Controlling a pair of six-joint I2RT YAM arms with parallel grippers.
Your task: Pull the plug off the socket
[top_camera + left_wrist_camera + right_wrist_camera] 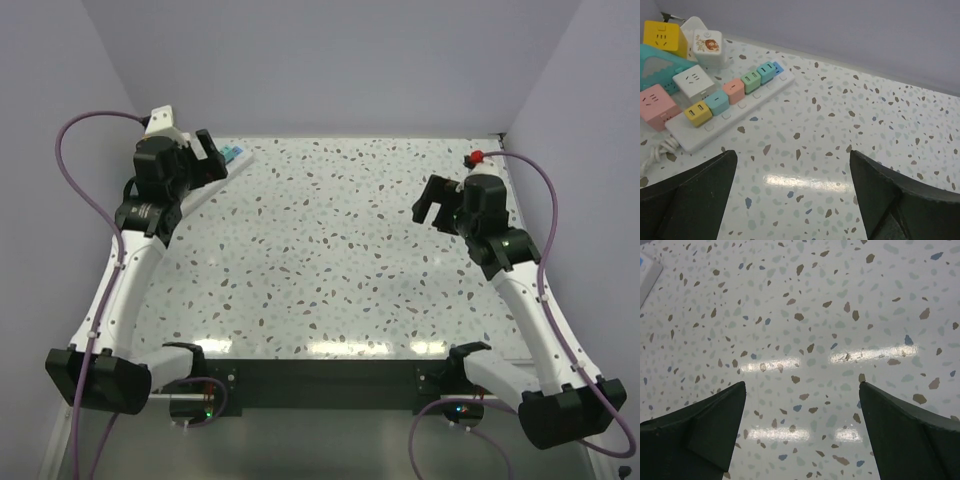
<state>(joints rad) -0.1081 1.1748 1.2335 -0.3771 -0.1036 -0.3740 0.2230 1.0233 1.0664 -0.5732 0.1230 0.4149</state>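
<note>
- the left gripper [792,156] has its dark fingers spread wide with nothing between them, hanging over the speckled terrazzo table top [850,125].
- the white oblong plastic power strip [735,119] lies flat at ten o'clock from that gap, its long axis running toward one o'clock. in the top view it sits in the table's ten o'clock corner.
- a row of small coloured blocks [733,90] sits along its face. which one is the plug to pull i cannot tell for sure.
- the right gripper [802,387] is likewise spread and empty, well apart at the table's three o'clock side.
- risk: the strip looks light and nothing holds it down, so a pull may lift or drag the whole bar rather than free the plug.
- risk: loose pastel cube adapters [655,105] crowd just beside the strip at nine o'clock. a wide approach could knock them, or pinch two neighbouring blocks at once.
</note>
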